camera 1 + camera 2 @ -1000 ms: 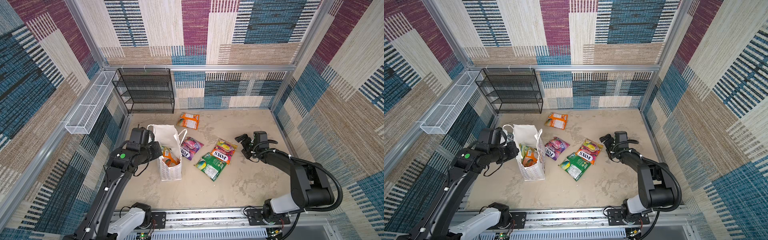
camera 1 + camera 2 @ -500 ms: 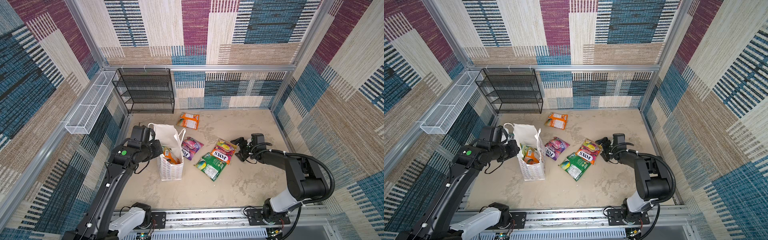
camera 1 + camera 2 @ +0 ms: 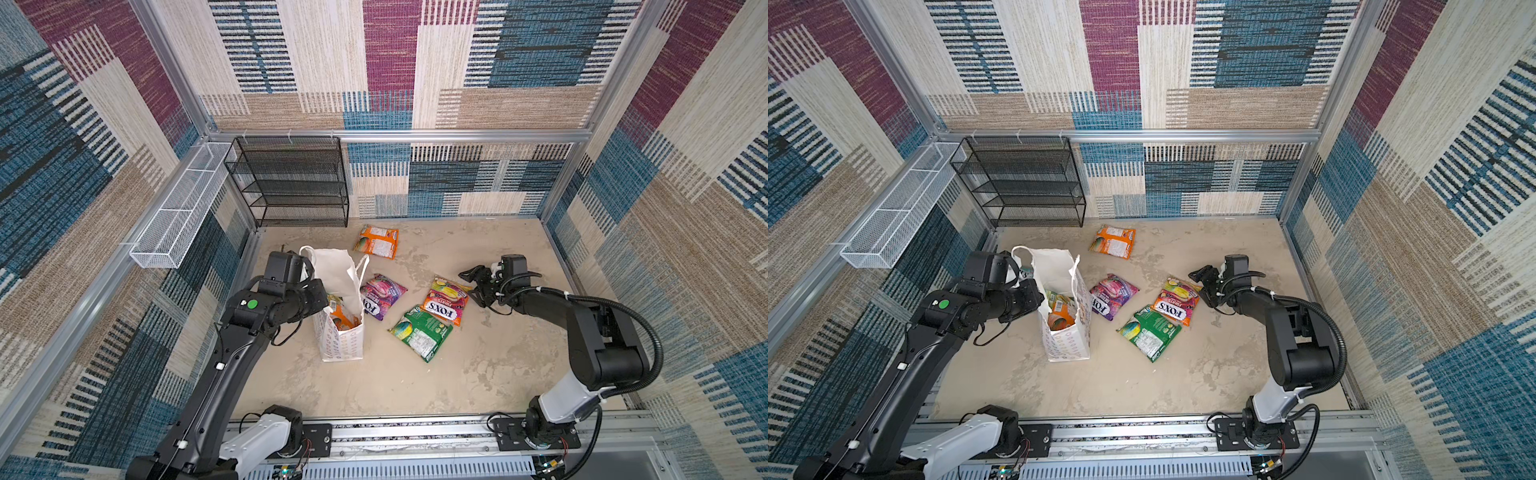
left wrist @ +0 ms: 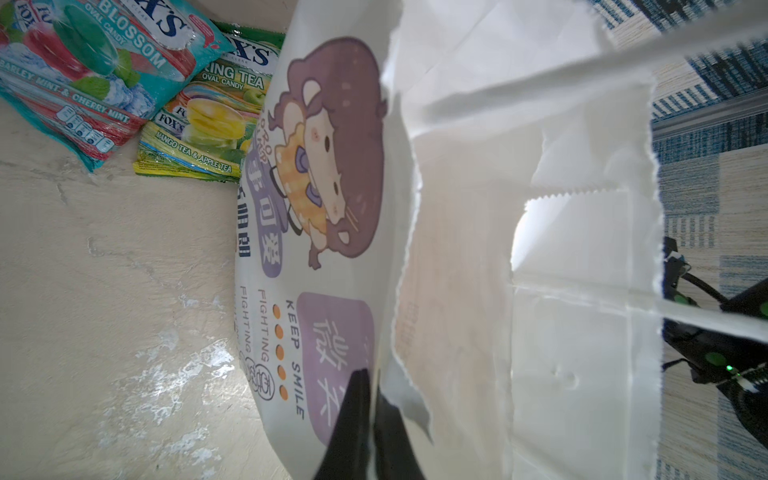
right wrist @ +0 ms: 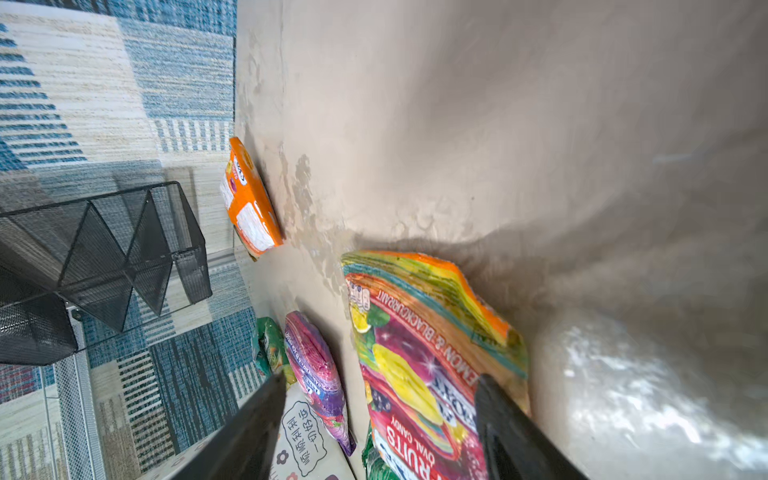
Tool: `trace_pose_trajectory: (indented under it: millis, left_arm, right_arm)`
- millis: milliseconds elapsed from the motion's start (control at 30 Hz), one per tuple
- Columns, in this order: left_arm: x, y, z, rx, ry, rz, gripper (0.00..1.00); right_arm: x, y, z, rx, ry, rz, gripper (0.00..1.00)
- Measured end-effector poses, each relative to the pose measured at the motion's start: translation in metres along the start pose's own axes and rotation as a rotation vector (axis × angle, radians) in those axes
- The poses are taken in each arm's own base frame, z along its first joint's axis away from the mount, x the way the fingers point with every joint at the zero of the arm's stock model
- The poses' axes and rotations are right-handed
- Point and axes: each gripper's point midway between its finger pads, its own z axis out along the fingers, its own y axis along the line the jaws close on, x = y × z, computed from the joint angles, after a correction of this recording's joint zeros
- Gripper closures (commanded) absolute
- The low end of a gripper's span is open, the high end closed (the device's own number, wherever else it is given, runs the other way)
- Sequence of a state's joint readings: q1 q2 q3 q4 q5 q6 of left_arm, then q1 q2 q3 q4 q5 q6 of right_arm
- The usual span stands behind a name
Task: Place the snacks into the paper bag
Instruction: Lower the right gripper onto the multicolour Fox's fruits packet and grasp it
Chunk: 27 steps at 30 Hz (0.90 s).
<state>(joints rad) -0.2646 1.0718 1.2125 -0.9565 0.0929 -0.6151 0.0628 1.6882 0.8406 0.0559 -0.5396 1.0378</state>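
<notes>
Your surface [image 3: 415,395] is mottled beige, boxed in by woven walls [image 3: 415,62] patched in blue, plum and tan. A black rack [image 3: 291,183] stands in the far left corner, and a wire basket [image 3: 178,212] hangs on the left wall.

The bag [image 3: 338,347] stands upright at the left of the surface, long axis vertical, mouth open upward, with snacks [image 3: 341,320] showing inside. Your left claw [image 4: 370,390] is pinched together on the bag's rim.

To the right of the bag, the red-orange packet [image 3: 446,301] lies flat. Its long axis runs roughly far to near, and its "FOX'S" reads upside down in both top views. Your right claw [image 3: 469,286] is at that packet's far right corner, fingers apart on either side of the packet's end.
</notes>
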Motion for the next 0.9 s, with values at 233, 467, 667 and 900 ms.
trace_pose_trajectory:
  millis: [233, 467, 667, 900]
  left_arm:
    - [-0.003, -0.005, 0.004, 0.020, -0.002, -0.006, 1.00]
    - [-0.004, -0.006, 0.007, 0.020, 0.003, -0.006, 1.00]
    - [-0.007, -0.008, 0.006, 0.024, -0.001, -0.005, 1.00]
    - [-0.012, -0.012, 0.002, 0.031, -0.010, 0.007, 1.00]
  right_arm:
    - [-0.005, -0.005, -0.010, 0.050, -0.001, -0.010, 0.27]
    - [-0.016, -0.002, -0.028, 0.092, -0.080, -0.064, 0.19]
    - [0.006, -0.037, -0.005, 0.049, 0.010, 0.044, 0.19]
    - [0.007, -0.031, -0.003, 0.051, -0.010, 0.055, 0.20]
